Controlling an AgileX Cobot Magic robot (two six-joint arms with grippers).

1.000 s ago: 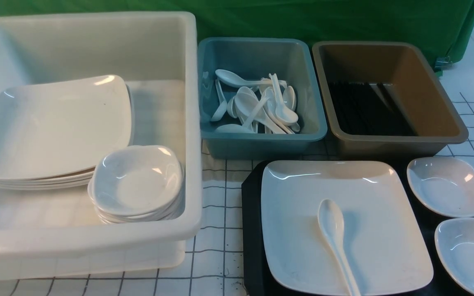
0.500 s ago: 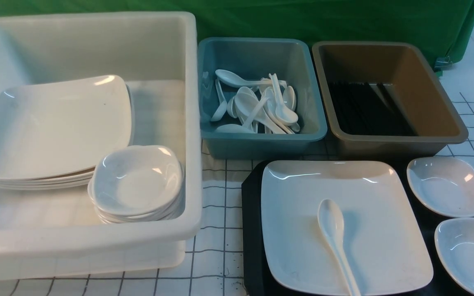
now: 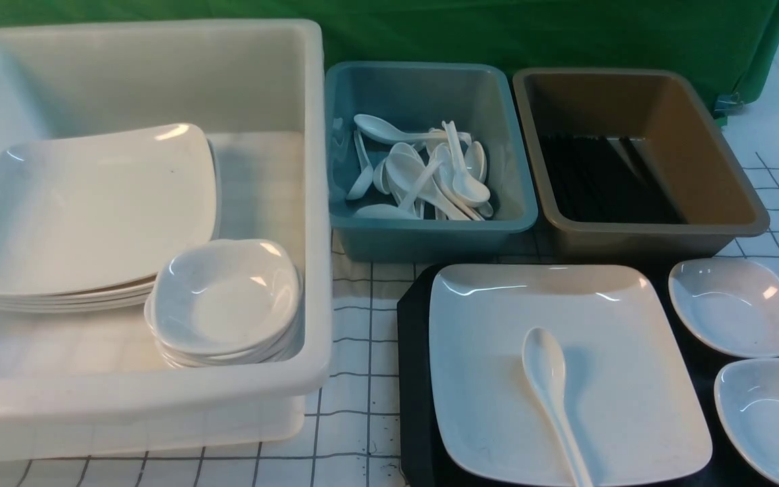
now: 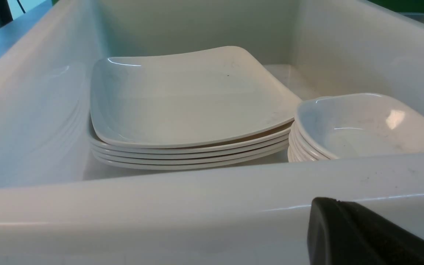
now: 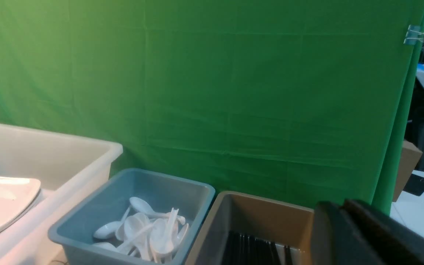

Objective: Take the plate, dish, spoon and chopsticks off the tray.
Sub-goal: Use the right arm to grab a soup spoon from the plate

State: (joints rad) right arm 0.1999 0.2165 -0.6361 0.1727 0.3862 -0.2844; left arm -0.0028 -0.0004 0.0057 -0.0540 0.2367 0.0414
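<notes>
The black tray [image 3: 413, 379] lies at the front right. On it sits the large white plate [image 3: 484, 379], and the white spoon [image 3: 546, 368] rests on the plate with its handle toward me. Two small white dishes [image 3: 738, 308] [image 3: 771, 416] stand on the tray's right side. Black chopsticks [image 3: 599, 179] lie in the brown tub. My left gripper [image 4: 326, 201] is shut and empty, low against the outside of the white tub's near wall. My right gripper [image 5: 339, 207] is raised near the brown tub, with its fingers together and nothing between them; the front view does not show it.
A big white tub [image 3: 315, 203] at the left holds a stack of plates [image 3: 92, 210] and a stack of small dishes [image 3: 227, 297]. Behind the tray stand a blue tub [image 3: 430, 233] with several spoons and the brown tub [image 3: 640, 237]. A green curtain [image 5: 234, 92] closes the back.
</notes>
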